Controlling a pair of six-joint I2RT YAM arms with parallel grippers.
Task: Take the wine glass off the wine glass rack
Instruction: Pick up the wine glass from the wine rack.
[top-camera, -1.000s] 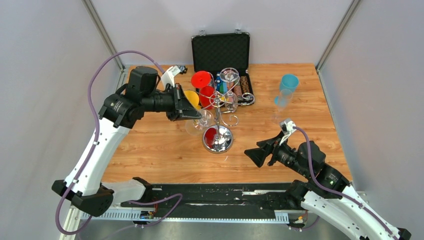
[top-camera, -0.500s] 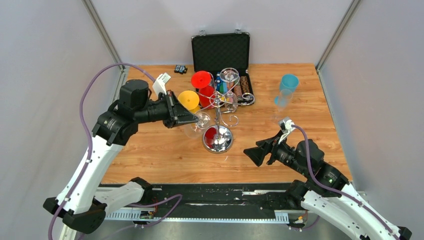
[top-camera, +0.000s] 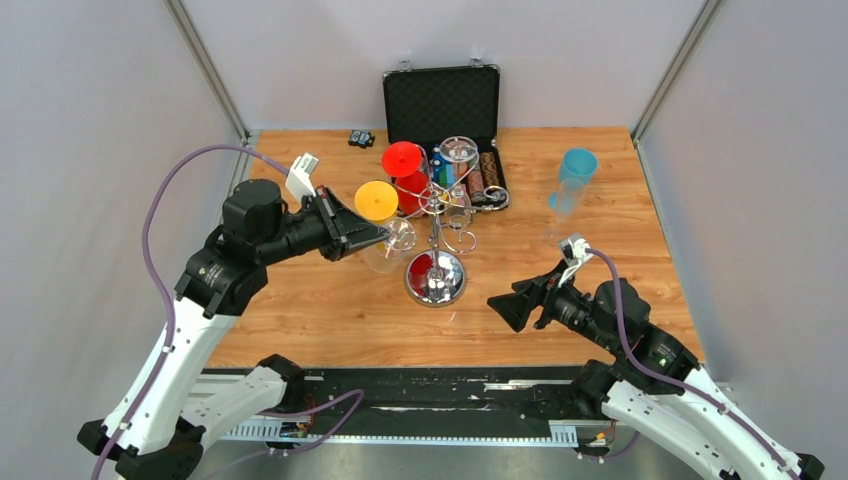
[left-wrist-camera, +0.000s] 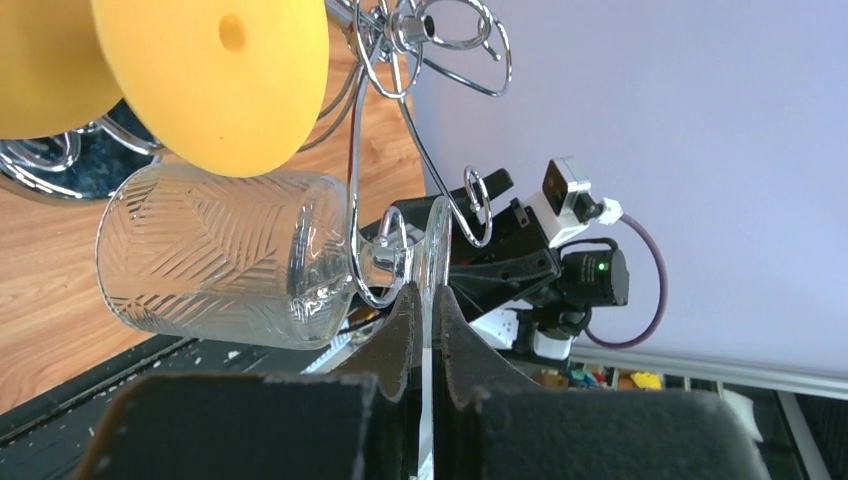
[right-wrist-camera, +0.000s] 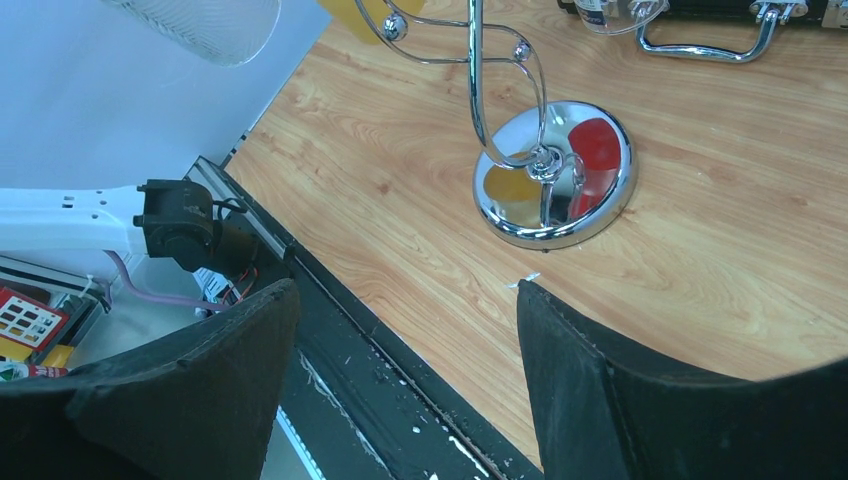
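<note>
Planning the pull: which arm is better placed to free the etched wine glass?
Left. The left hand is shut on the foot of the etched wine glass, its stem hooked in a wire arm of the wine glass rack. The right hand hangs open, apart from the rack.

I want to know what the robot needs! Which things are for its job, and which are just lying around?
For the job: clear wine glass, pinched at its foot by the left gripper; chrome wine glass rack.

Just lying about: black chip case; blue glass; small black gadget; yellow glass and red glass, both on the rack.
</note>
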